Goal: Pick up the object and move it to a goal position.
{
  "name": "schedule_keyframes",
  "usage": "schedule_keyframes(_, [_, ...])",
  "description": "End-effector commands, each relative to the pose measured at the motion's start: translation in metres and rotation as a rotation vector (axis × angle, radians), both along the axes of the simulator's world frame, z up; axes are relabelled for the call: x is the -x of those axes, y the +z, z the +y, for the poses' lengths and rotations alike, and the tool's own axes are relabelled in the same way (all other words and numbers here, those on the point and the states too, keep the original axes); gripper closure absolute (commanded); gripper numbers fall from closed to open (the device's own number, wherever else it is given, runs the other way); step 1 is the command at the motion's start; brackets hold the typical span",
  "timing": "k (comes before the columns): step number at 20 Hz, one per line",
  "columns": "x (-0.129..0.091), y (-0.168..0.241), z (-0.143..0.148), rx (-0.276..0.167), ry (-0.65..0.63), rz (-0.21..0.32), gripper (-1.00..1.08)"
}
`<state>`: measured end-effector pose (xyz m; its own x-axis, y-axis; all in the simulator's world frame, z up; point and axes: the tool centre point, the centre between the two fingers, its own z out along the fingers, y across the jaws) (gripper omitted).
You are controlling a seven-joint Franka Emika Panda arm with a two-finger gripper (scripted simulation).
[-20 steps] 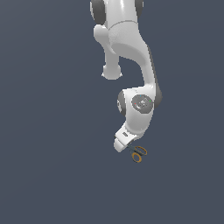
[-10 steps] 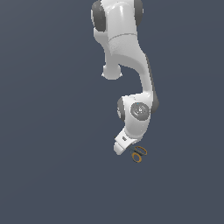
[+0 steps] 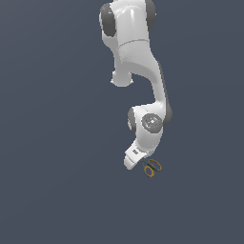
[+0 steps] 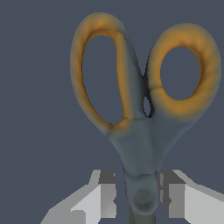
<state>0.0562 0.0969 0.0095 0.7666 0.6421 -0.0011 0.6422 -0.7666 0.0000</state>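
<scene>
The object is a small pair of scissors (image 4: 131, 109) with two orange loop handles and a dark grey neck. It lies on the dark floor just below the arm's hand (image 3: 134, 157) in the exterior view, where its orange loops (image 3: 152, 168) stick out toward that view's right. In the wrist view my gripper (image 4: 136, 194) straddles the scissors at the pivot. One grey finger (image 4: 107, 194) stands on each side, drawn in close against the neck. The blades are hidden beyond the frame edge.
Only the flat dark blue-grey floor (image 3: 57, 190) shows around the scissors. The white arm (image 3: 138, 62) reaches down from the upper middle of the exterior view.
The wrist has come down slightly toward the scissors over the last second. The scissors stay on the same spot of the floor.
</scene>
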Motion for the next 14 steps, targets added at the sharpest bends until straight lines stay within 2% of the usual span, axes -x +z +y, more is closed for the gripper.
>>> schedule_keyframes(1, [-0.0003, -0.0016, 0.0003, -0.001, 0.000, -0.001, 1.08])
schedule_keyframes(14, [0.0068, 0.0063, 0.0034, 0.000, -0.001, -0.003, 1.08])
